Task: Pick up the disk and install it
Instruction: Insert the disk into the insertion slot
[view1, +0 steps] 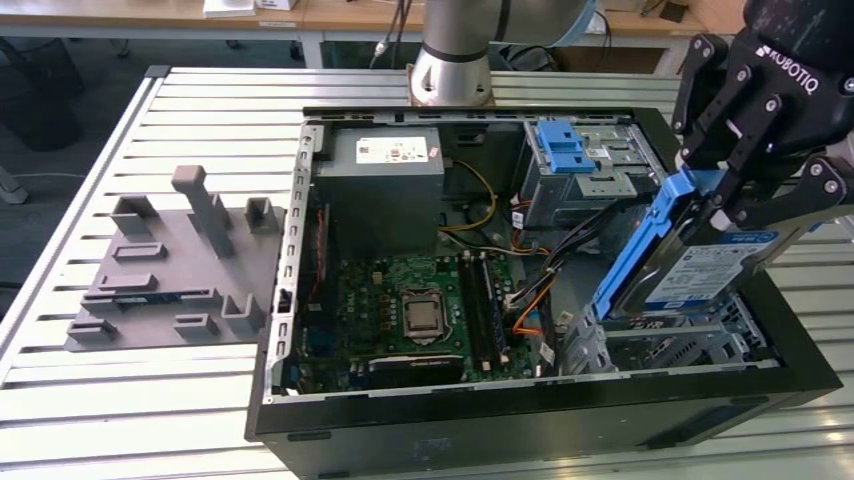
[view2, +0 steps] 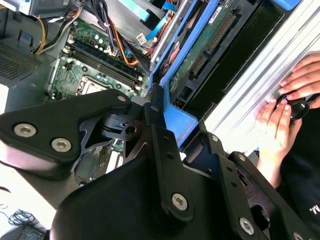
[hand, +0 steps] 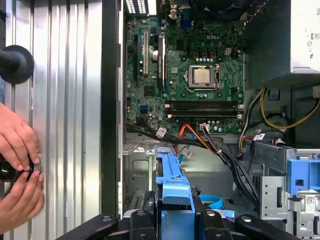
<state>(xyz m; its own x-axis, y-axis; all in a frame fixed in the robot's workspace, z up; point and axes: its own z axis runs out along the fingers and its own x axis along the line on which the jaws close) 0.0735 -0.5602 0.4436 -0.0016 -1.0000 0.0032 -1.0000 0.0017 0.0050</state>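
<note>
End effector (view1: 745, 205) clamped on disk (view1: 705, 272), tilted over drive cage (view1: 667, 345), beside case wall (view1: 805, 355).

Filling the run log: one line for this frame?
gripper: shut on disk | disk: tilted, lower end at drive cage, not seated

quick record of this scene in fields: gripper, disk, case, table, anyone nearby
gripper: shut on the disk
disk: tilted, lower end over the drive cage, not seated
case: open, motherboard exposed
table: grey fixture to the exterior view's left of the case
person: a hand over the table beside the case
</note>
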